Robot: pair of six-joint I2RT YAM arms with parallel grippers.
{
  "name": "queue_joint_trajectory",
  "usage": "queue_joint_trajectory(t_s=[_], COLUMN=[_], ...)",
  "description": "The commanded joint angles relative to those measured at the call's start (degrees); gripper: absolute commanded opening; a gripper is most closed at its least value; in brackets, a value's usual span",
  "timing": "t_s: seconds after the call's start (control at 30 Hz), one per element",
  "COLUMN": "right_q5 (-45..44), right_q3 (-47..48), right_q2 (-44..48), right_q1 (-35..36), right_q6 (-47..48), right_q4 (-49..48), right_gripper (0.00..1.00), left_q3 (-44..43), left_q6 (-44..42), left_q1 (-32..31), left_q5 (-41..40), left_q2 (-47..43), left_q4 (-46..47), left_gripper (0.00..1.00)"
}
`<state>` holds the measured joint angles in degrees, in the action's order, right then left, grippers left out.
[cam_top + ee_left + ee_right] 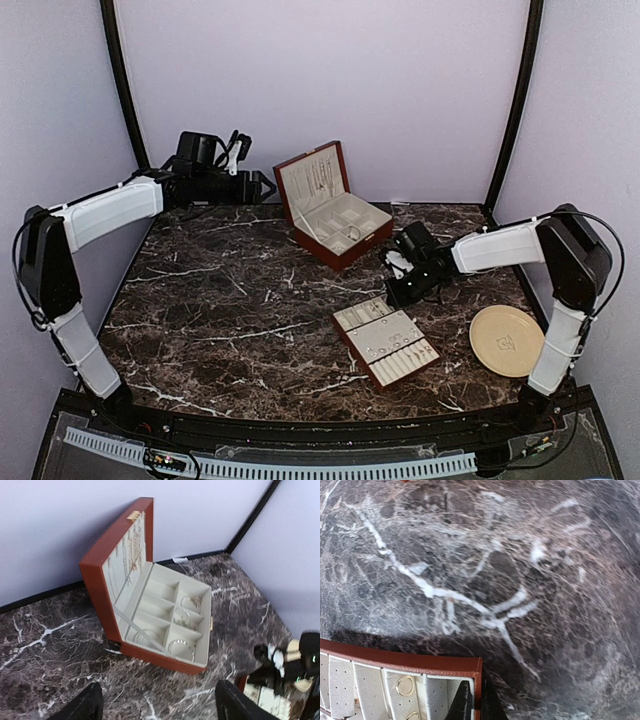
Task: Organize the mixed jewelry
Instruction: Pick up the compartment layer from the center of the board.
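Our right tool (474,700) has its two tips closed on the rim of the tray (385,342), right at its far corner. We see the tray's wall pinched between them. The jewelry nearest to it lies just inside that corner: small rings (405,685) sit in the cream slots, down and to the left of the tips in the wrist view. The tray's long axis runs from that far corner toward the near right, so we judge that the next move goes along it, and the right arm is much the nearer one.

Our left tool (155,707) is spread wide and well away from the tray, at the far left. It faces the open box (335,210) behind the tray, where more pieces (185,615) lie in the compartments and fine chains (131,550) hang on the lid. A plate (507,342) sits just right of the tray.

Everything rests on a dark marbled tabletop (220,300) with plain lilac walls (330,70) around it.
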<state>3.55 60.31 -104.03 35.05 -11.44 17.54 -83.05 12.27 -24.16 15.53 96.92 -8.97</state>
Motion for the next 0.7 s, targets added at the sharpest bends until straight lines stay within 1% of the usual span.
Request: queue_joint_trajectory(t_s=[0.0,0.07,0.17,0.23,0.33,0.47,0.53,0.67], right_q5=[-1.6,-1.6,-1.4,-1.2,-0.8,-0.5,-0.1,0.2], right_q3=[2.3,2.5,2.4,2.4,2.5,2.6,2.4,2.4], right_q2=[3.7,4.4,5.3,5.8,6.3,6.0,5.9,5.6], right_q1=[-0.7,-1.0,-1.3,-1.3,-1.5,-1.7,-1.8,-1.9], right_q6=[-2.3,-2.5,-2.9,-3.1,-3.4,-3.7,-3.8,-3.8], right_q4=[3.1,3.7,3.9,3.8,3.4,2.9,2.5,2.2], right_gripper=[0.00,0.00,0.00,0.00,0.00,0.00,0.00,0.00], left_q3=[-16.8,-26.8,-42.0,-47.0,-47.6,-47.3,-47.3,-47.2], left_q6=[-3.0,-4.8,-7.4,-8.3,-8.3,-9.3,-10.2,-11.1], left_q1=[3.2,4.0,4.8,5.2,6.3,6.8,6.8,6.8], left_q5=[2.6,3.0,2.3,1.4,3.4,11.3,13.5,14.4], left_q2=[11.0,17.6,27.5,31.3,33.6,35.8,36.9,39.2], left_q4=[-5.9,-9.6,-16.1,-16.7,-13.5,-10.3,-9.0,-6.7], left_gripper=[0.85,0.88,0.91,0.92,0.95,0.97,0.97,0.96])
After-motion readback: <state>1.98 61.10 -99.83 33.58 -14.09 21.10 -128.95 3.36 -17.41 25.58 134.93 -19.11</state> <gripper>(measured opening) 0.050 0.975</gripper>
